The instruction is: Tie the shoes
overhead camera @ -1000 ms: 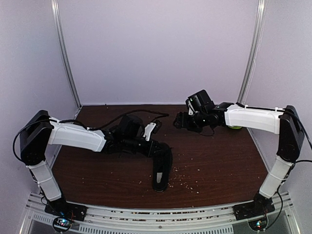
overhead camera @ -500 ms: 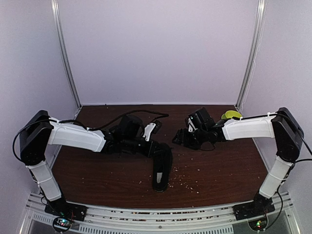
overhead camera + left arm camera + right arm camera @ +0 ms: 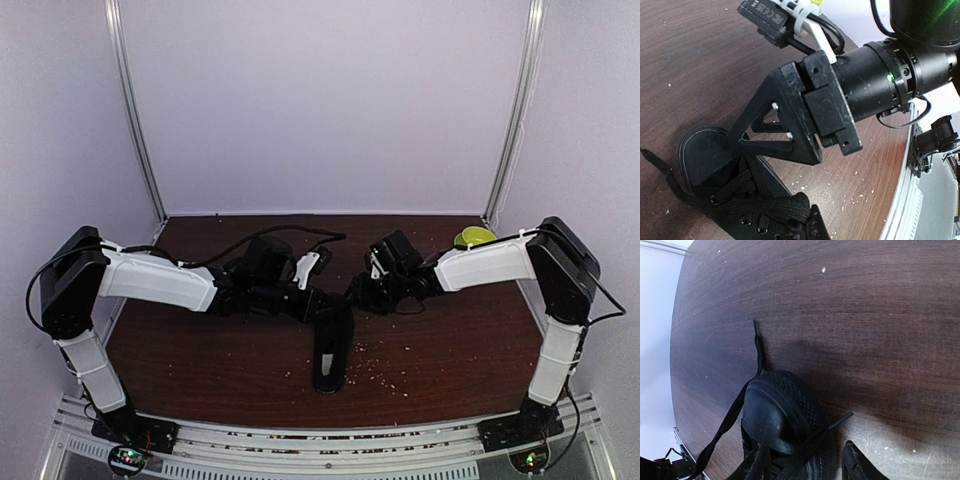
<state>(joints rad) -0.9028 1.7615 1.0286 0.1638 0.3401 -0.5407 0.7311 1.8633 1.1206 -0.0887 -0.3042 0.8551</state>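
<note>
The shoe (image 3: 333, 350) lies mid-table, toe pointing far. It looks light, with a soft upper and a stiffer sole. The thin laces (image 3: 758, 347) look limp and slippery, best pinched near the loose ends by the toe. The left gripper (image 3: 318, 303) is closed at the shoe; whether it pinches lace cannot be told. The right gripper (image 3: 362, 292) hangs half-open over the toe, empty. Crumbs (image 3: 385, 375) dot the smooth wood table (image 3: 450, 340); plain walls (image 3: 320, 120) enclose it.
</note>
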